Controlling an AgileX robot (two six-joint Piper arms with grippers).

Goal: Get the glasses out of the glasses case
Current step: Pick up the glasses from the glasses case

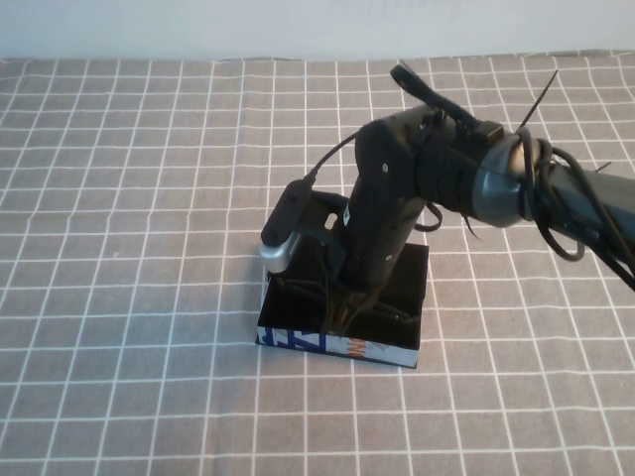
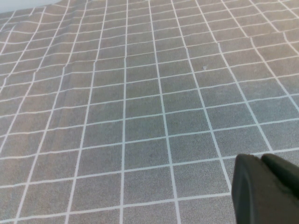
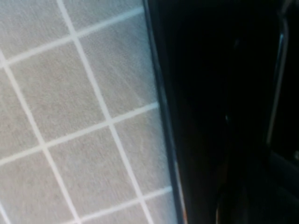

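The glasses case [image 1: 407, 283] lies open on the checked cloth, its blue, white and orange front side [image 1: 327, 344] facing me. My right gripper [image 1: 342, 305] reaches straight down into the case near its front. Thin black bars [image 1: 395, 315] beside the gripper look like parts of the glasses. In the right wrist view the case's rim [image 3: 161, 107] and dark inside fill the right half of the frame, with a thin glossy bar [image 3: 275, 93] that may be a glasses arm. My left gripper [image 2: 261, 186] is shut and empty over bare cloth, and is out of the high view.
A grey tablecloth with a white grid [image 1: 129, 248] covers the whole table. The right arm's cables [image 1: 541, 188] loop above the cloth at the right. A white wall runs along the far edge.
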